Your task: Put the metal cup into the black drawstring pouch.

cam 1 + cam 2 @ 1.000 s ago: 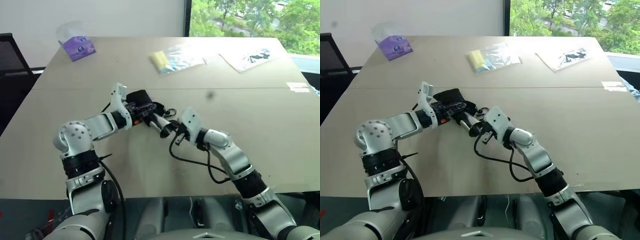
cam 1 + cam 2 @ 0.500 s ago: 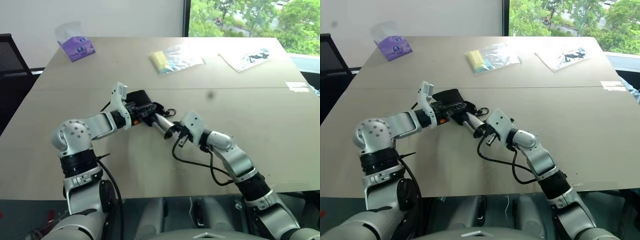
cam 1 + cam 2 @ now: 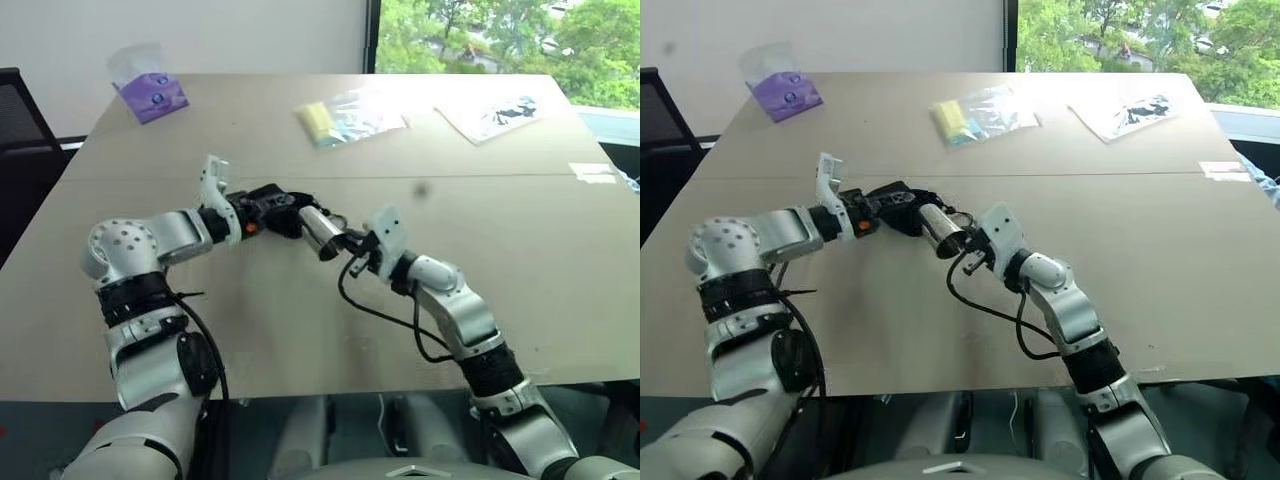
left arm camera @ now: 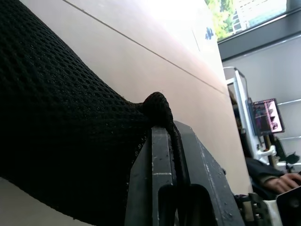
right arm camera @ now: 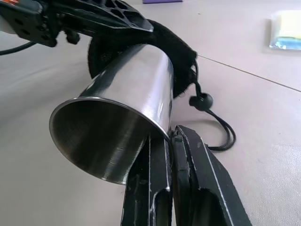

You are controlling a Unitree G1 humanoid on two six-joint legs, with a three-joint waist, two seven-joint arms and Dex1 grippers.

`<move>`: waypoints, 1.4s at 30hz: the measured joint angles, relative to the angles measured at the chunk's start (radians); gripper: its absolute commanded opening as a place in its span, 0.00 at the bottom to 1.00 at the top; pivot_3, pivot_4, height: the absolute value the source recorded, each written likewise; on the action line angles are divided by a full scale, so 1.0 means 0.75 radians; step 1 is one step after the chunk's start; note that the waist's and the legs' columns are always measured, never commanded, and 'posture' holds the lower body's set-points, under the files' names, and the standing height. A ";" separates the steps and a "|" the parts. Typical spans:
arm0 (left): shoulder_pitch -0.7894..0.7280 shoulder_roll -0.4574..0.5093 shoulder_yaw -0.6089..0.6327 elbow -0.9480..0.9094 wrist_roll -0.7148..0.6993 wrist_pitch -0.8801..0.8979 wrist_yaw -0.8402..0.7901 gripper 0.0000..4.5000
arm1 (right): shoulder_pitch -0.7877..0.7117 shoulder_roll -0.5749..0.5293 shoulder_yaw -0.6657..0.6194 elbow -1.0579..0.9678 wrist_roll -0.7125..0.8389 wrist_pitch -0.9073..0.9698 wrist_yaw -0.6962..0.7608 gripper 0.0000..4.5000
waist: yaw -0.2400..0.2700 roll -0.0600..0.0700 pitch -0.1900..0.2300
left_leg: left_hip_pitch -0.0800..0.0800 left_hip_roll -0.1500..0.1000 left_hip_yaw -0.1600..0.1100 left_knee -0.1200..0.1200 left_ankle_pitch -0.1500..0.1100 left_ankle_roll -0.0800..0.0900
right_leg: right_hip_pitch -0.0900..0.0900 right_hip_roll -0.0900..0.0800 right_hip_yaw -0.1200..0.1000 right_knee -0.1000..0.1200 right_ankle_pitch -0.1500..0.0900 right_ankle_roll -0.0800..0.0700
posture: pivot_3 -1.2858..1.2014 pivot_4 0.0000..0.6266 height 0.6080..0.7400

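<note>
Both pincers are clamped above the counter (image 3: pixel 560 260): the left pincer (image 3: pixel 268 200) grips the pouch (image 3: pixel 895 200), and the right pincer (image 5: pixel 169 141) pinches the cup (image 5: pixel 117 127) by its rim, its base end inside the pouch's mouth.

Bare table (image 3: pixel 520 260) surrounds both arms; tissue box (image 3: pixel 150 95) and packets (image 3: pixel 350 112) lie well beyond.
</note>
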 measured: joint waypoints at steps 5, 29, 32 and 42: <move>-0.011 0.028 -0.025 0.060 0.015 0.000 -0.035 0.00 | -0.084 0.045 -0.011 0.136 0.001 -0.086 0.012 0.02 | -0.008 0.000 0.000 | 0.000 0.000 0.000 0.000 0.000 0.000 | 0.000 -0.001 0.000 0.000 0.000 0.000 | 0.52 0.24 1.00; 0.198 -0.207 -0.062 -0.582 -0.149 0.103 -0.019 0.00 | -0.376 0.203 -0.375 0.676 0.387 0.006 0.006 0.02 | -0.014 0.000 0.000 | 0.000 0.000 0.000 -0.002 0.000 0.000 | 0.000 -0.004 0.005 0.000 0.000 0.000 | 0.52 0.24 1.00; 0.181 -0.268 -0.008 -0.602 -0.184 0.123 0.050 0.00 | -0.376 0.203 -0.386 0.655 0.484 0.070 0.012 0.02 | -0.022 0.000 0.000 | 0.000 0.000 0.001 -0.002 0.000 0.000 | 0.000 -0.003 0.005 0.000 0.000 0.000 | 0.52 0.24 1.00; 0.117 -0.421 0.149 -0.636 -0.290 0.129 0.303 0.00 | -0.467 0.167 0.106 0.702 -0.172 -0.484 -0.061 0.02 | -0.011 -0.002 -0.001 | 0.000 0.000 0.001 -0.002 0.000 -0.001 | -0.001 -0.003 0.004 -0.001 0.000 0.000 | 0.52 0.24 1.00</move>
